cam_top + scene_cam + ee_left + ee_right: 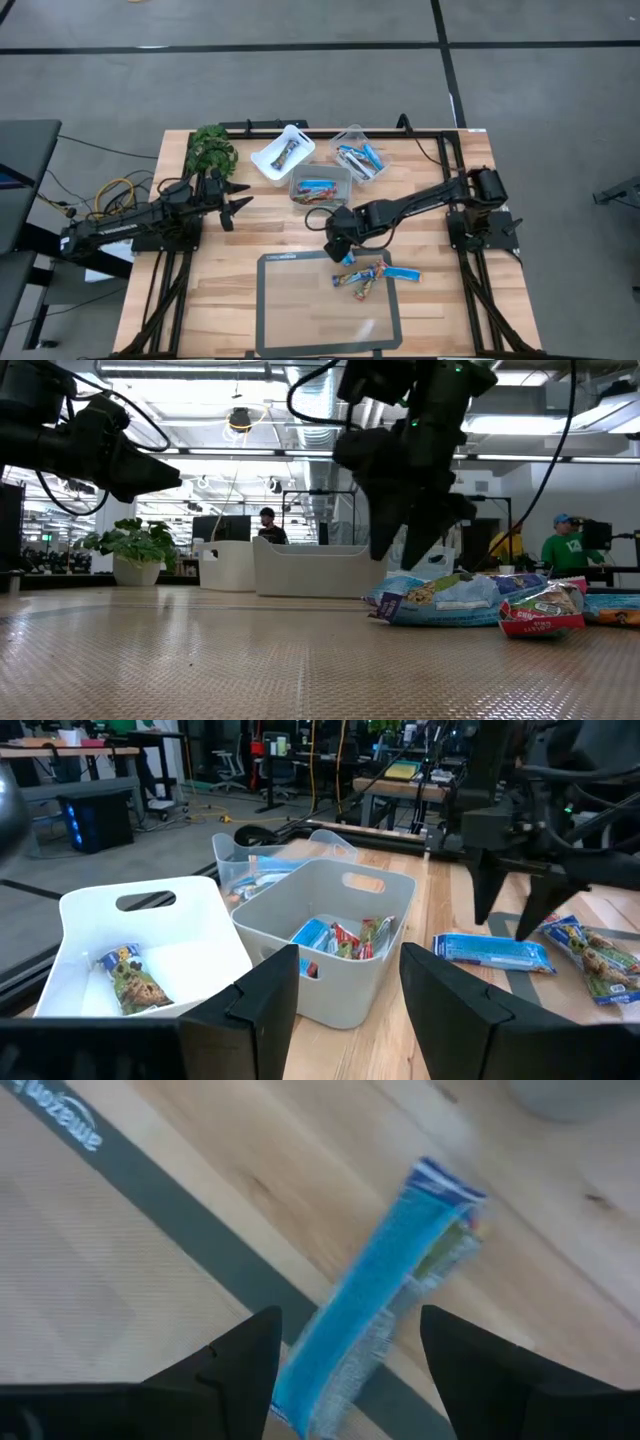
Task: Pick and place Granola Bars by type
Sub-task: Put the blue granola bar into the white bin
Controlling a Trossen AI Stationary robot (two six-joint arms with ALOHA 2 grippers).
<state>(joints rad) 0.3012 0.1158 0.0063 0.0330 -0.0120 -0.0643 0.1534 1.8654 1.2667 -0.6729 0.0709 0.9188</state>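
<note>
My right gripper (350, 1325) is open and points down over a bright blue granola bar (385, 1295). Its fingers stand on either side of the bar without touching it. This bar lies flat, partly on the wood and partly on the mat's dark border (347, 259). More bars lie on the mat: a mixed orange-brown clump (364, 277) and another blue one (402, 273). My left gripper (240, 203) hovers open left of the tubs. In its wrist view, the white tub (150, 935) holds one brown-green bar (130, 980).
Three tubs stand at the table's far middle: white (283, 152), clear with blue bars (358, 155), and grey with mixed bars (320, 187). A green plant (211, 148) sits at the far left. The mat (300, 310) covers the near middle. People show beyond the table.
</note>
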